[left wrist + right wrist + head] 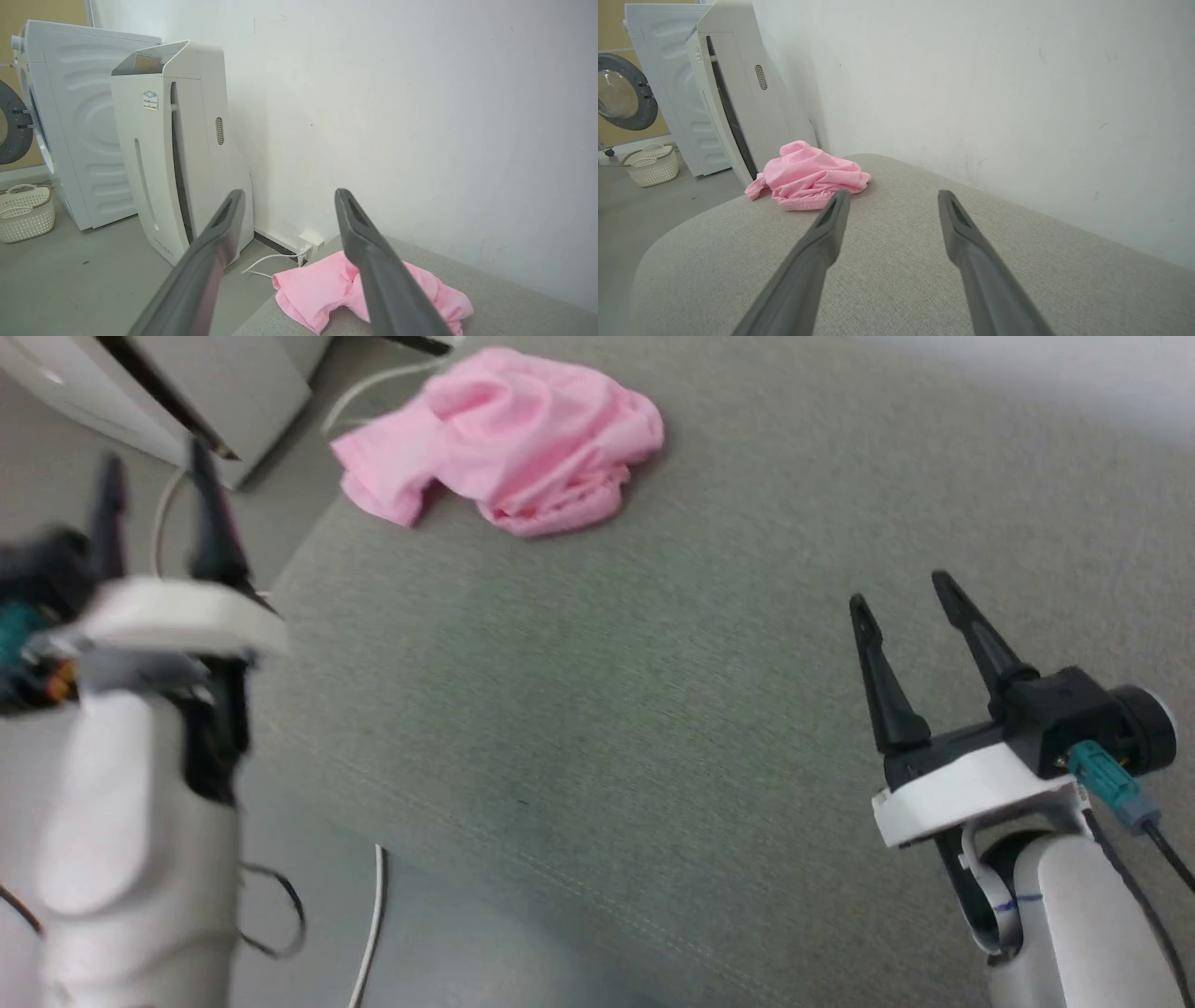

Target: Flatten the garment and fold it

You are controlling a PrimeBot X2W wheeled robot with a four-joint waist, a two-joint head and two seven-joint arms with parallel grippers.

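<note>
Grey bench (597,709) carries the garment (509,439), crumpled at upper left of the head view, near its edge. My left fingers (213,523) and right fingers (882,681) stand wide and empty; grabbing bunched layers could drag it off.

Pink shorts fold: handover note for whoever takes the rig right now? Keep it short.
Left gripper: open, holding nothing, off the left edge of the grey woven-fabric pad in the head view.
Right gripper: open, holding nothing, over the pad, well short of the garment.
Garment: the small light-pink thin fabric shorts lie crumpled in a heap at the pad's far left corner, near the tall white appliance. Neither gripper touches them.
Done: nothing yet.
Left: reach the shorts, spread them flat, fold them.
</note>
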